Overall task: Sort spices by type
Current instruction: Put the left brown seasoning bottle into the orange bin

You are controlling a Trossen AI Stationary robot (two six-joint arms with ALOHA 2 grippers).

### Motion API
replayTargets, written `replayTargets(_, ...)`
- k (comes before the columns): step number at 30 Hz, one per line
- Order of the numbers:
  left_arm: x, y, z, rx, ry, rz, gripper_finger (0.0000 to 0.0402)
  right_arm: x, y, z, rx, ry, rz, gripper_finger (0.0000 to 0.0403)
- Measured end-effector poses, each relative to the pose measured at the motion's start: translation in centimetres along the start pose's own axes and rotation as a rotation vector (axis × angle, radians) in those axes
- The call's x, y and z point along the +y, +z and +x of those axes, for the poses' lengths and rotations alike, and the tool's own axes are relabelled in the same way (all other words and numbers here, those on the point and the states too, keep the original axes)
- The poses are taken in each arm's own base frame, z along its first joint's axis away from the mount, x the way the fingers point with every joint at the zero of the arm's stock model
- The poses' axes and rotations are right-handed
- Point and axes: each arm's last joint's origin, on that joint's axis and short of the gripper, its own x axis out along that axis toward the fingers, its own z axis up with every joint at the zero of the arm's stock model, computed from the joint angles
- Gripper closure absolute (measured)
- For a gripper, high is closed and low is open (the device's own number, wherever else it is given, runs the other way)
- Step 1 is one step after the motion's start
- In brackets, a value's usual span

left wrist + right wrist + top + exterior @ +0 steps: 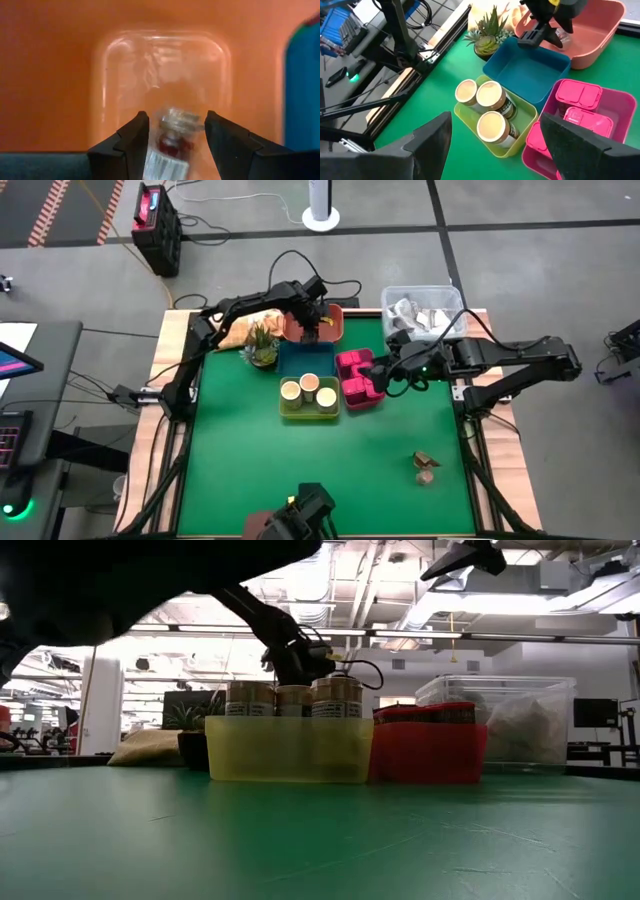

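Note:
My left gripper hangs inside the salmon tray at the table's far middle, pointing steeply down. Its fingers stand apart on either side of a small clear spice jar with red contents. The jar's cap points away from the wrist. Three tan jars stand in the yellow-green tray. Magenta blocks lie in the magenta tray. My right gripper hovers open above that tray's near right side. Brown lumps lie on the green mat at the near right. My left gripper has the small clear jar between its two fingers, which come from above and lie along it. A sliver of tray shows between the jar's body and one finger. Whether the fingers touch the jar, I cannot tell.
An empty blue tray sits between the salmon and yellow-green trays. A small potted plant stands to its left, with a tan bag behind it. A clear bin is at the far right corner. Bare green mat fills the near half.

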Motion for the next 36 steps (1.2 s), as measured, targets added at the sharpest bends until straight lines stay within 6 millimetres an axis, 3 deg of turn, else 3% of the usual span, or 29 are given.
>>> replayTargets(13, 0.4, -0.5, 0.7, 0.03, 0.081, 0.102, 0.0228, 0.0, 0.0, 0.0, 0.001, 0.0, -0.001, 0.0076)
replayTargets(26, 0.7, -0.5, 0.3, 0.027, 0.084, 0.071, 0.0316, 0.0, 0.0, 0.0, 0.001, 0.0, -0.002, 0.0076)
replayTargets(31, 1.0, 0.1, -0.4, 0.023, 0.103, 0.014, 0.0339, 0.0, 0.0, 0.0, 0.001, 0.001, 0.002, 0.0076)
replayTargets(36, 1.5, 1.2, -2.0, 0.004, 0.121, -0.038, 0.032, 0.0, 0.0, 0.0, 0.002, 0.002, 0.015, 0.0076)
